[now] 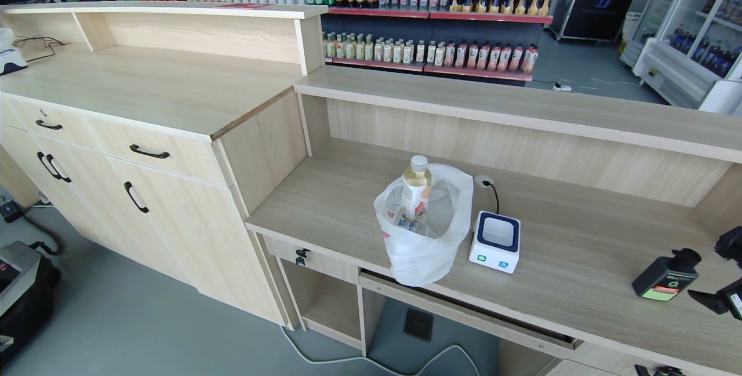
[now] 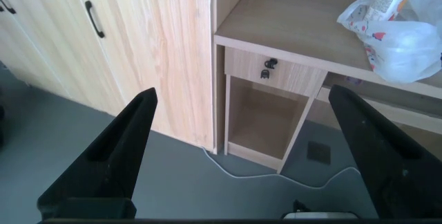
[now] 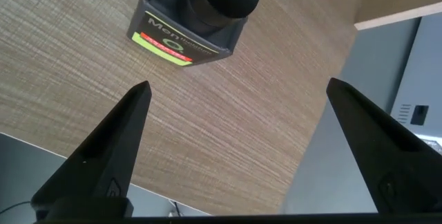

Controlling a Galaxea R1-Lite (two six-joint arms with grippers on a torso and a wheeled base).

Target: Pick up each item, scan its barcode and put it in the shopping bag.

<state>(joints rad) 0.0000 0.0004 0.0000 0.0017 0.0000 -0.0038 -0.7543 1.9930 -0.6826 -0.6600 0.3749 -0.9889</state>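
Worktop (image 1: 585,248) grain lay close under the right gripper (image 3: 237,86), whose two dark fingers stood spread wide with nothing between them. Just ahead of it, apart from both fingers, sat a dark bottle (image 3: 197,16) with a black cap and a green and red label; in the head view this dark bottle (image 1: 665,277) sat near the worktop's front right part, and whether it stood upright or leaned could not be told.

The left gripper (image 2: 243,91) hung low over the grey floor (image 2: 173,175) in front of the desk's open lower compartment, its fingers likewise wide apart and empty.

Farther along the worktop, well apart from the dark bottle, stood a small white scanner (image 1: 494,241) with a dark-framed window on top and a black cable running off behind it. Just beside the scanner on the left, the white plastic shopping bag (image 1: 423,248) stood open near the front edge. Inside it a drink bottle (image 1: 416,190) with a white cap and pale yellow contents stood upright, its neck rising above the bag's rim.

Beyond the counter wall, store shelves (image 1: 435,15) carried rows of bottled drinks.
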